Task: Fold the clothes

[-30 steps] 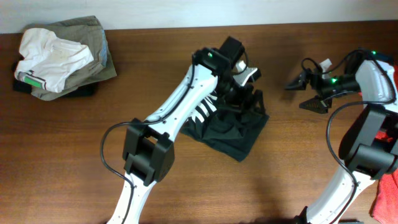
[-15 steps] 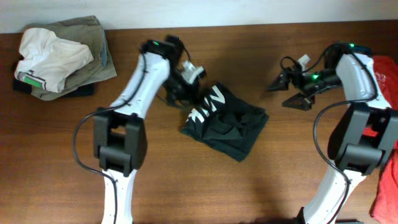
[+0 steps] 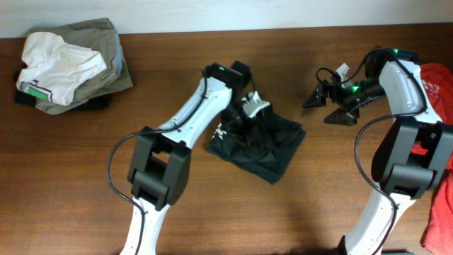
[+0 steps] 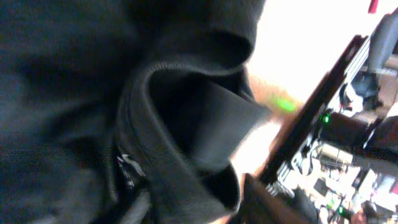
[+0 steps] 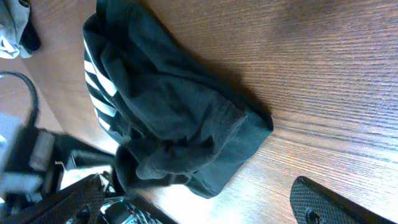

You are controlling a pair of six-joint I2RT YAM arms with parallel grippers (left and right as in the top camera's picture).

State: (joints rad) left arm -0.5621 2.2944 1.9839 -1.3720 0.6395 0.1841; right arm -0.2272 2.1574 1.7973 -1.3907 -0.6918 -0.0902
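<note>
From the top camera, working from the near edge back: closest in it's mostly bare brown worktop (image 3: 85,184) plus the two arm bases, and a bit of red cloth (image 3: 444,212) hanging in at the right edge.

Middle of the worktop is the black T-shirt (image 3: 272,149), not flat at all, scrunched into a lumpy diamond. The left hand (image 3: 241,119) is down on its middle, right on the fabric. Is it clamped on the cloth or just pressing into it? Honestly can't tell, from above the fingers get lost against the black. Its wrist cam doesn't settle it either: just blurry dark fabric filling the left part of the frame, one stitched hem (image 4: 138,112) curling around a fold, both fingertips just blurs at the bottom edge. What it does tell you is that the hand is shoved right up against the shirt.

The right hand (image 3: 329,106) sits off to the right of the shirt, clear of it, fingers spread wide with nothing between them. Its wrist cam is the useful one: you get the white stripes (image 5: 99,93) of the print along one side of the bundle, which the top view barely shows since they're mostly under the left arm, plus two textured fingers (image 5: 329,202) poking in at the bottom corners.

Far back left: a pile of clothes (image 3: 67,60), white on olive, well apart from everything else.
</note>
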